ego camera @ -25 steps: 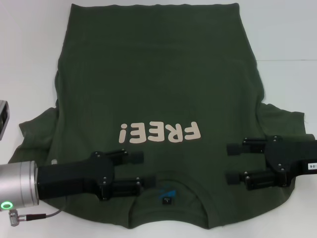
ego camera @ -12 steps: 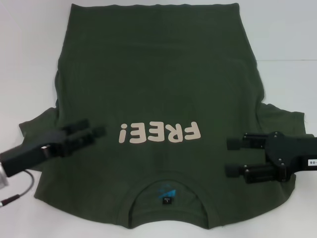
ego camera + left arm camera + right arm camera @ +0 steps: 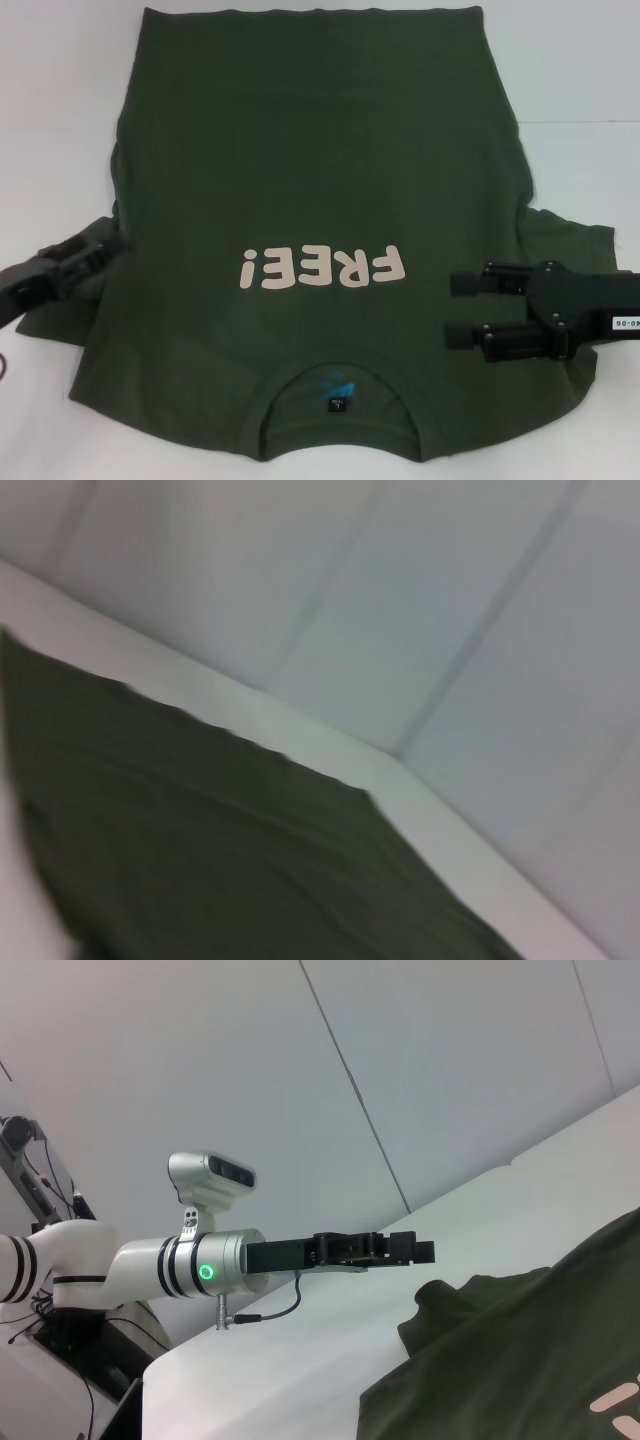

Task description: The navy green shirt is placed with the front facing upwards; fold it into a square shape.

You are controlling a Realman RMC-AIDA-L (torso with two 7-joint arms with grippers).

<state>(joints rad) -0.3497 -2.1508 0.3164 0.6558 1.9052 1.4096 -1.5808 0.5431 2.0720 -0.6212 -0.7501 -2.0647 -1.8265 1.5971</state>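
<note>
The navy green shirt (image 3: pixel 320 150) lies flat and face up on the white table, its collar and blue neck label (image 3: pixel 338 392) nearest me. The cream "FREE!" lettering (image 3: pixel 322 267) reads upside down. Over the shirt's left sleeve, at the left edge of the head view, my left gripper (image 3: pixel 100 247) is open and holds nothing. The right wrist view shows it from the side as the left gripper (image 3: pixel 410 1248), above the table beside the shirt (image 3: pixel 520 1360). My right gripper (image 3: pixel 460 310) is open above the right shoulder, pointing inward. Cloth of the shirt (image 3: pixel 200 860), the white table and the pale wall show in the left wrist view.
White table (image 3: pixel 580 60) surrounds the shirt on the far side and on both sides. The right sleeve (image 3: pixel 570 235) spreads out past my right arm. A pale wall (image 3: pixel 450 1060) stands behind the table.
My left gripper has pulled back from the collar area leftward to the shirt's left edge. The right gripper has shifted slightly inward. The shirt has not moved.
</note>
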